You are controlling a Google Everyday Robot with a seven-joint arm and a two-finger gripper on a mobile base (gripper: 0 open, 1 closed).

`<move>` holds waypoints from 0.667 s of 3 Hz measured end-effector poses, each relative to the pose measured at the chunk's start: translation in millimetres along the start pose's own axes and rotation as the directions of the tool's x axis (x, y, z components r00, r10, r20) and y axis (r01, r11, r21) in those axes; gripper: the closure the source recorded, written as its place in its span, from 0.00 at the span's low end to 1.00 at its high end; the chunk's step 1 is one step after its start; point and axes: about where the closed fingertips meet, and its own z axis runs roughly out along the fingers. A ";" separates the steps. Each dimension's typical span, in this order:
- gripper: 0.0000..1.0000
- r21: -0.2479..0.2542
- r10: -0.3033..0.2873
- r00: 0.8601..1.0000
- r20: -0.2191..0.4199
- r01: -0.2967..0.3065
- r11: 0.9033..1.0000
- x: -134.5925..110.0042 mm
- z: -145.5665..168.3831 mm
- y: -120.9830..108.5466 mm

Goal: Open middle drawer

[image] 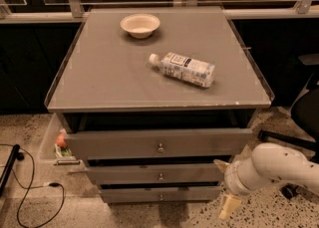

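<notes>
The gripper (pixel 224 186), its 2 fingers apart & empty, is held right of the cabinet (pixel 109 72). It should be centred on the middle drawer (pixel 124 174) knob (pixel 160 176), closed, then pulled straight.

Dim warm light (gripper (pixel 225 186) lower right)

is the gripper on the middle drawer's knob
No, the gripper hangs low by the right end of the middle drawer, well apart from its knob.
</notes>
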 end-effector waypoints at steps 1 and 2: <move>0.00 0.076 -0.029 0.998 0.050 0.025 0.997 6.2 28.5 -16.5; 0.00 0.166 -0.059 0.995 0.080 0.045 0.985 12.8 49.1 -29.6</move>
